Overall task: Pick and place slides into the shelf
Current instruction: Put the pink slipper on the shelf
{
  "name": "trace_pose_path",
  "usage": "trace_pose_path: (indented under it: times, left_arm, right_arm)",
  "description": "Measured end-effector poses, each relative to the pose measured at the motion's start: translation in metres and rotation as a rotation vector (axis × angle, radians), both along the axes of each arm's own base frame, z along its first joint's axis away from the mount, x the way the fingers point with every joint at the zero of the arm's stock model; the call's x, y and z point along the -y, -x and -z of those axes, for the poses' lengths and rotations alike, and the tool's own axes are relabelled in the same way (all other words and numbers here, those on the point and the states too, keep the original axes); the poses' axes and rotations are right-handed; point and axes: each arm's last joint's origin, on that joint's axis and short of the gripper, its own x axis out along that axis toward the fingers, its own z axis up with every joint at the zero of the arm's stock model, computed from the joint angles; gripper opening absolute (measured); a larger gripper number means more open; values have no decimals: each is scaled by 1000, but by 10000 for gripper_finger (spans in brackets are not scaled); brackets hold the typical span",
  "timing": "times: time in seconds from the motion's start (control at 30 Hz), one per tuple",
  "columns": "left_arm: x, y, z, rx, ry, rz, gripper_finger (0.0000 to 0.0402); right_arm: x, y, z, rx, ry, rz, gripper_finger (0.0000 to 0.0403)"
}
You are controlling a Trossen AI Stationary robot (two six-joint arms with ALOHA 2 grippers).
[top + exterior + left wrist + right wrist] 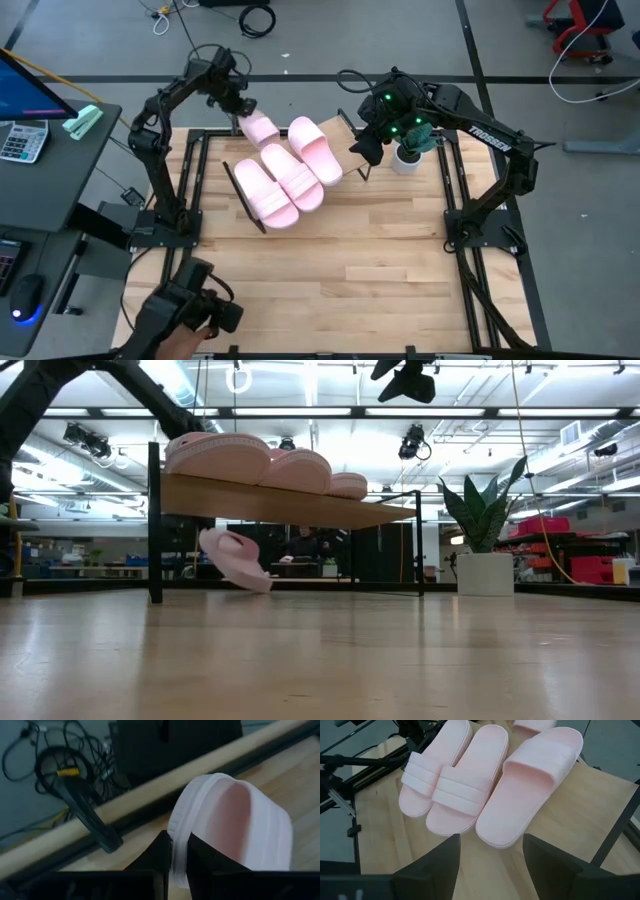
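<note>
A: Where are the slides?

B: Three slides lie on the shelf (pixel 345 128). One (pixel 265 190) is at the 7 o'clock end, one (pixel 293 176) sits in the middle touching it, and one (pixel 317 150) is on the 2 o'clock side.

A: And the fourth?

B: The fourth slide (pixel 260 128) is at the shelf's 11 o'clock edge, behind the board. In the low view it (pixel 234 560) hangs tilted under the board, off the bench (pixel 350 270).

A: Who holds it?

B: The left gripper (pixel 243 107) does. Its jaws are nearly closed, and they pinch the slide's rim (pixel 210 820) between them.

A: What about the other arm?

B: The right gripper (pixel 362 152) hovers by the shelf's 3 o'clock end. Its jaws are partly open and hold nothing. The wrist view shows the three slides on the board in front of it.

A: Is there room left on the shelf?

B: Yes. Bare board shows at the 3 o'clock end, past the last slide.

A: Anything close by?

B: A potted plant (pixel 410 150) stands just beside the right gripper, at its 3 o'clock.

A: And the rest of the bench?

B: The whole 6 o'clock half is wide open wood, out to the black frame at its edges.
</note>
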Motion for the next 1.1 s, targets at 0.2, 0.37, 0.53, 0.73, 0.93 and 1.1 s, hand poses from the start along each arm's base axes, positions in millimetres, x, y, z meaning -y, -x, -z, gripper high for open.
trace_pose_path:
  times: [0.2, 0.37, 0.53, 0.73, 0.93, 1.1]
  left_arm:
    - [-8, -3, -36, 35, -95, -1, 34]
    - [-14, -5, -67, 73, -194, -2, 41]
    - [-16, -6, -95, 112, -278, -12, 34]
    - [-16, -4, -126, 205, -354, -1, 36]
    - [-16, 4, -152, 247, -443, -18, 32]
    - [-19, 11, -170, 301, -517, -47, 32]
  right_arm:
    - [0, 0, 0, 0, 1, -1, 220]
    - [0, 0, 0, 0, 1, -1, 219]
    - [0, 0, 0, 0, 1, -1, 212]
    - [0, 0, 0, 0, 1, -1, 204]
    - [0, 0, 0, 0, 0, -1, 198]
    - [0, 0, 0, -1, 0, -1, 194]
